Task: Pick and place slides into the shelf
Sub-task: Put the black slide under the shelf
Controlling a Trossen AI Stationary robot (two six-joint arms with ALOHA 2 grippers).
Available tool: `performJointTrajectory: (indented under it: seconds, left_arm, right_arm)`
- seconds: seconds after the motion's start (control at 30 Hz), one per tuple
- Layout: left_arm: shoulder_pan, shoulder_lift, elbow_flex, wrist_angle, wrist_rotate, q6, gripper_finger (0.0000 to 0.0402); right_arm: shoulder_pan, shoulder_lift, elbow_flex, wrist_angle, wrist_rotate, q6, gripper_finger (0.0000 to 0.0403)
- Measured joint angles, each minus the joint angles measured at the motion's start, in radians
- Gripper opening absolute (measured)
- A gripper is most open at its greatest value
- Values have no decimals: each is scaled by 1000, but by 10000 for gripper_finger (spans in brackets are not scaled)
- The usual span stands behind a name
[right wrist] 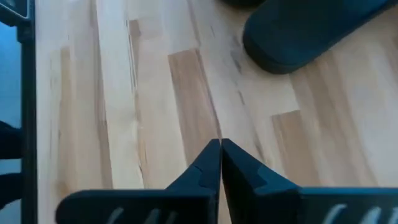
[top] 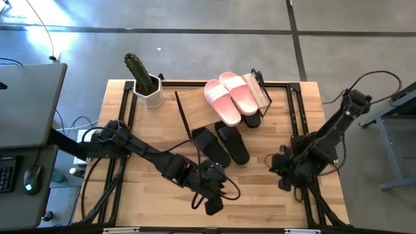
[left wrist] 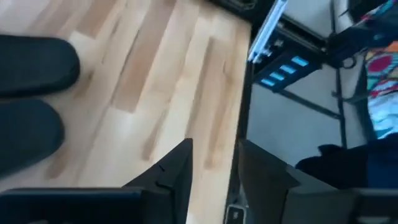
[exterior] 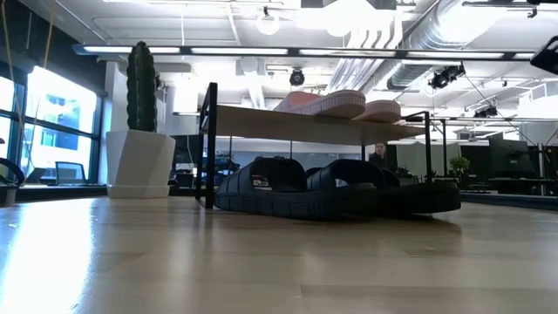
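Both grippers empty, black slides still outside the shelf.

Your left gripper hovers narrowly parted near the table's front edge; the right gripper is pinched closed. Pink slides lie on the shelf (done, I judge). Approach the black slides by the strap, jaws widened first.

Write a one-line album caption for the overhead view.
Pink slides top the shelf, black slides poke out below, both claws moving above the table.
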Motion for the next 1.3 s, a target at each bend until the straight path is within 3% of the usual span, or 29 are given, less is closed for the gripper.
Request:
performJointTrajectory:
  seconds: [0.2,0.37,0.53,0.63,0.8,1.03,1.3]
  left_arm:
    - [-1,26,-3,-4,-49,-2,84]
    - [0,25,-2,-1,-50,14,66]
    - [-11,25,-2,-9,-50,19,52]
    - [-29,25,-2,-28,-50,25,46]
    - [-50,25,-2,-53,-55,21,38]
    - [-44,25,-2,-60,-72,25,28]
    - [-26,25,-2,-72,-88,41,19]
  right_arm:
    - [-27,191,0,176,69,0,1]
    - [-60,276,-11,338,109,-32,0]
    - [-128,246,-262,882,-26,-97,0]
    - [-144,202,-404,1067,33,-54,0]
    - [-137,182,-423,1008,130,-22,0]
    - [-215,260,-383,940,117,-2,0]
    - [-306,352,-383,1024,27,-53,0]
